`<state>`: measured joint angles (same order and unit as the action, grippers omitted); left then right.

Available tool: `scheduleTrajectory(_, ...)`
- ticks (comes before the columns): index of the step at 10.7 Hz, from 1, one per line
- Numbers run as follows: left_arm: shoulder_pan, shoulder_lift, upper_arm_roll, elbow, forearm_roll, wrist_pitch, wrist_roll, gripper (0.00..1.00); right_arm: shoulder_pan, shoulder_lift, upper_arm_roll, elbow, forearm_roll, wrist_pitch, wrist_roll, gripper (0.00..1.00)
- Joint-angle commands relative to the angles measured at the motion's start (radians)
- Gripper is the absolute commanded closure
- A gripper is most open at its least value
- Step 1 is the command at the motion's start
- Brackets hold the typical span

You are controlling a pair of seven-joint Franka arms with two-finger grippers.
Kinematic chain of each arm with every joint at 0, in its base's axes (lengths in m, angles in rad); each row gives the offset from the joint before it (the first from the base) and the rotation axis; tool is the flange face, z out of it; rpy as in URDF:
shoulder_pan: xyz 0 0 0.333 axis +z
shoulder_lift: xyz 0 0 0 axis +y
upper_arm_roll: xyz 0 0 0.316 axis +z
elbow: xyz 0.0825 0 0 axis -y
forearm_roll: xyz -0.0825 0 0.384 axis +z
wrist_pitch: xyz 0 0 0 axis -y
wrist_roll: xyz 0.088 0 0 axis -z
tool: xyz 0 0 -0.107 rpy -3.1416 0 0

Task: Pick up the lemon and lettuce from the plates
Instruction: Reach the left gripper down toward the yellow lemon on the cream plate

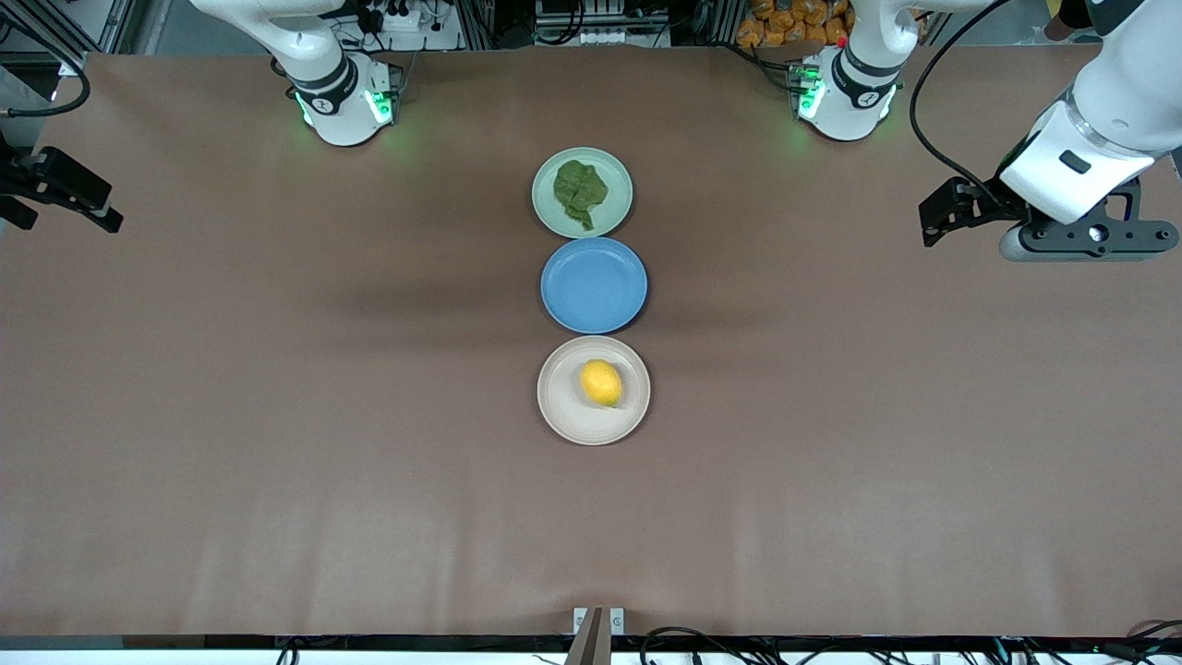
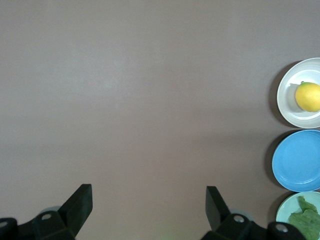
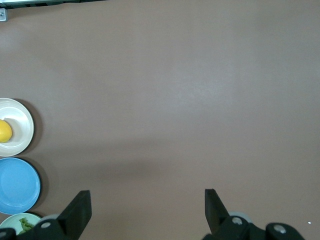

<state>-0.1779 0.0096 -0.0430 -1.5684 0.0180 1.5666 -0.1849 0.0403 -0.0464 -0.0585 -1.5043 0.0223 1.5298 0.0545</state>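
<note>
Lemon [image 1: 601,382], a small smooth bright yellow oval, lies on the round shallow beige-cream plate [image 1: 565,411], nearest the front camera in a row of three plates at mid-bench. Next in the row sits a glossy round blue plate [image 1: 594,284], bare, and farthest from the camera the pale mint green plate [image 1: 619,175] carries the wrinkly dark green lettuce leaf [image 1: 580,191]. All rest on a matte brown bench [image 1: 277,416]. The left tool [image 1: 946,214] hangs over the left arm's end of the bench and the right tool [image 1: 55,199] over the right arm's end; both arms wait.

From the left wrist, the left tool [image 2: 149,205] has its black fingers [image 2: 80,202] wide apart and grips nothing, with the lemon [image 2: 308,96] at the picture's edge.

From the right wrist, the right tool [image 3: 148,207] stands equally spread and unladen, and the lemon [image 3: 4,131] peeks in on its plate.
</note>
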Motion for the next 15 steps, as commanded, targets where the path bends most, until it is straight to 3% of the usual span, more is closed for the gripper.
scheduleTrajectory(1,0.000,0.024,0.000,0.025,-0.015,-0.019,0.012,0.00,-0.007,-0.024,0.000,-0.025,0.019,0.009,-0.018,0.00)
scheduleTrajectory(4,0.000,0.067,0.000,0.042,-0.018,-0.002,0.008,0.00,-0.004,-0.018,0.000,-0.030,0.019,0.012,-0.016,0.00)
scheduleTrajectory(7,-0.038,0.188,-0.002,0.100,-0.018,0.062,-0.030,0.00,0.032,-0.015,0.002,-0.031,0.019,0.009,-0.001,0.00)
scheduleTrajectory(15,-0.307,0.488,-0.005,0.111,-0.020,0.495,-0.598,0.00,0.191,-0.018,0.029,-0.065,0.027,-0.028,0.129,0.00)
